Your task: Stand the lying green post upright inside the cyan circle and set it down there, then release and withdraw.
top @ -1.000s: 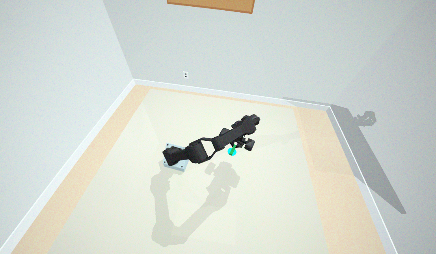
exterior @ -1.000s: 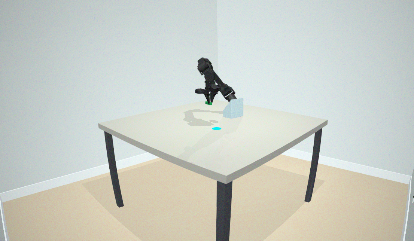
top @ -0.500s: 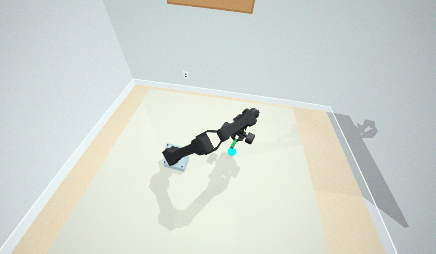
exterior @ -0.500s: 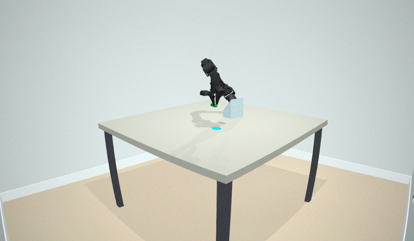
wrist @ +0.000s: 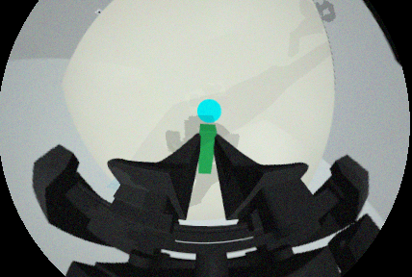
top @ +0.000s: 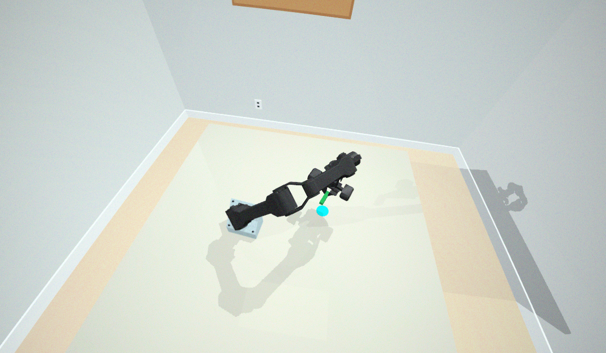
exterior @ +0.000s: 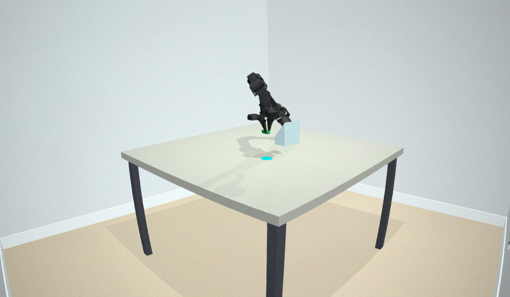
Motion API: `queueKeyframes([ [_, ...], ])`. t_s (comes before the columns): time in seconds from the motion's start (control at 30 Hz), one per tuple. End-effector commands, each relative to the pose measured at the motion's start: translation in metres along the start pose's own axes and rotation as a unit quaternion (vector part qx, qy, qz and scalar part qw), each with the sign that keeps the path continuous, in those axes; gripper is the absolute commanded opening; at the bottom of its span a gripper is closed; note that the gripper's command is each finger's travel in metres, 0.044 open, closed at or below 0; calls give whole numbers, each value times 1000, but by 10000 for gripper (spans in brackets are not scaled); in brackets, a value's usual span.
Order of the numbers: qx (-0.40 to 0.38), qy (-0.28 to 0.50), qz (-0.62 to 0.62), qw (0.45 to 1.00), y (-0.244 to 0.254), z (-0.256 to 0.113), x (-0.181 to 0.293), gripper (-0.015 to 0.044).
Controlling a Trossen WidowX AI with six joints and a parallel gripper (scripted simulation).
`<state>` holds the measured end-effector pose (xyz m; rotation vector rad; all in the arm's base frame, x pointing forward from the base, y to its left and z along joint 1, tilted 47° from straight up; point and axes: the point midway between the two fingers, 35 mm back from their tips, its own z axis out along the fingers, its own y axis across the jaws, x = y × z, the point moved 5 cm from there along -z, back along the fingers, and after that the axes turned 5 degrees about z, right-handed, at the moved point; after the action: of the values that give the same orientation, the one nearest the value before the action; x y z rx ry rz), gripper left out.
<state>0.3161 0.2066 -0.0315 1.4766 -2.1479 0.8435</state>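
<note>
My gripper point(exterior: 266, 131) point(wrist: 207, 137) is shut on the green post point(top: 324, 197) point(exterior: 263, 131) point(wrist: 207, 152) and holds it in the air above the table. The post looks about level, not upright; one end points out from the fingertips toward the circle's side in the top view and the wrist view. The cyan circle point(top: 322, 210) point(exterior: 266, 158) point(wrist: 209, 108) is flat on the table, just beyond the post's outer end in the wrist view. In the top view the arm partly hides the fingertips and the post's other end.
The table point(top: 165, 272) point(exterior: 183, 157) carries the light blue arm base point(top: 257, 226) point(exterior: 292, 133), to the left of the circle in the top view and behind it to the right in the exterior view. The arm's shadow falls around the circle. Walls stand beyond the table.
</note>
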Motion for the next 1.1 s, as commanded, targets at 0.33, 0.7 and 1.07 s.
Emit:
queueKeyframes([
  [0.33,-39,-39,3,998,-1,10,2,23],
  [0.7,-65,-72,7,995,-2,18,4,23],
  [1.07,-88,-107,10,990,-3,24,6,23],
])
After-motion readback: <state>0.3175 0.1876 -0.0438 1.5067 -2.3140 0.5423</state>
